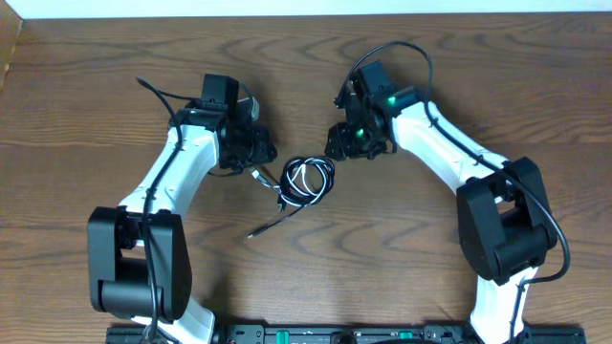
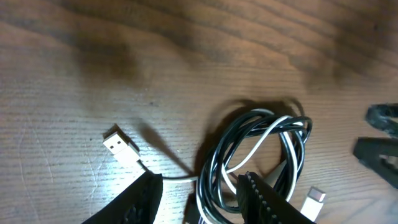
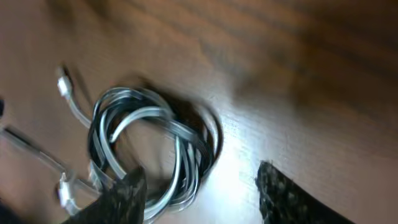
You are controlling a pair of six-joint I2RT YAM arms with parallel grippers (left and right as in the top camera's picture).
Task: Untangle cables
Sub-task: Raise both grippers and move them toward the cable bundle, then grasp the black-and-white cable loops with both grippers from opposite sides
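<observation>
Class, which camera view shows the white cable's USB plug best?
Left wrist: the USB plug lies sharp and unobstructed. Overhead renders it too small to make out; right wrist shows only blurred white plug ends.

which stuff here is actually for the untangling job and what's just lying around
For the job: black cable, white cable, looped together in one bundle.
Just there: wooden table, thick black wires on the arms.

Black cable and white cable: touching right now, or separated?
Touching. The left wrist view shows the white cable threaded through the black cable's loops and lying against them in one coil.
</observation>
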